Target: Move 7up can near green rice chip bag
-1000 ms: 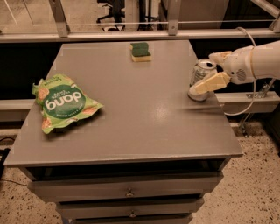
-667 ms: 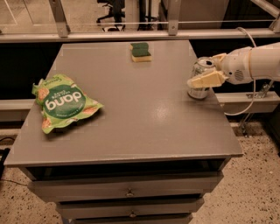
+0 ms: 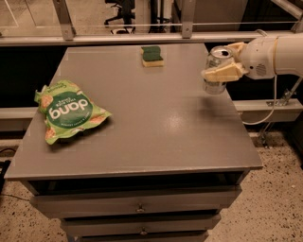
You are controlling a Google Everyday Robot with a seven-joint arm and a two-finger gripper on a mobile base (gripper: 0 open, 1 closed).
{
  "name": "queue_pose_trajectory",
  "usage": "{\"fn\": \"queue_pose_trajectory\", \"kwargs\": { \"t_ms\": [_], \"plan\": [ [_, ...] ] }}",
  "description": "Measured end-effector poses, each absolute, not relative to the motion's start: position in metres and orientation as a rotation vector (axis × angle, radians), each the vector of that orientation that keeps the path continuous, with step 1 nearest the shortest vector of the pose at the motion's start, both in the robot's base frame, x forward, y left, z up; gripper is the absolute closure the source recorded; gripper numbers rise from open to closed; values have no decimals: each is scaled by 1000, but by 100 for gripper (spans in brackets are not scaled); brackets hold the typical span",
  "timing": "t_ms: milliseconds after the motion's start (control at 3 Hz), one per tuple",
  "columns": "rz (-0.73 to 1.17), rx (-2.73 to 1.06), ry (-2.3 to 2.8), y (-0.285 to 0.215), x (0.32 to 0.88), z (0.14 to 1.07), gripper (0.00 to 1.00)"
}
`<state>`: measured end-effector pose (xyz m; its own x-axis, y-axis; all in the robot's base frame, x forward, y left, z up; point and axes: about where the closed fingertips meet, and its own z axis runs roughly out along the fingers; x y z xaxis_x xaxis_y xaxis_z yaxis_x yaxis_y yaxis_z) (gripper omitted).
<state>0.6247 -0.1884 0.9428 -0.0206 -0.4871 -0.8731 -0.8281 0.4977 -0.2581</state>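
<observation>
Tool (image 3: 218, 61) clenching the can (image 3: 215, 86) between its fingers, upright at the bench (image 3: 156, 123) edge, chip bag (image 3: 68, 111) lying well apart.

Dim warm light; table (image 3: 180, 124) sheen near gripper (image 3: 221, 62) holding 7up can (image 3: 215, 86), right.

Grey table (image 3: 156, 142) fills the centre, dull warm light glaring off its top. Drawers (image 3: 139, 208) with small knobs at 6 o'clock. Speckled floor (image 3: 277, 208) at 4 and 7 o'clock. Metal rail (image 3: 118, 38) across 12 o'clock, chair base (image 3: 118, 7) beyond it. Pale ledge (image 3: 270, 106) at 3 o'clock. Gripper (image 3: 217, 60) at 2 o'clock, clamped on the 7up can (image 3: 214, 86).
</observation>
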Motion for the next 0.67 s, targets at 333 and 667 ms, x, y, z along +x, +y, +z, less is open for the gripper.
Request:
{"fn": "queue_pose_trajectory", "kwargs": {
  "t_ms": [333,667],
  "plan": [
    [401,-1141,1668,-186,625,942,100],
    [412,-1137,1660,-181,624,942,100]
  ]
}}
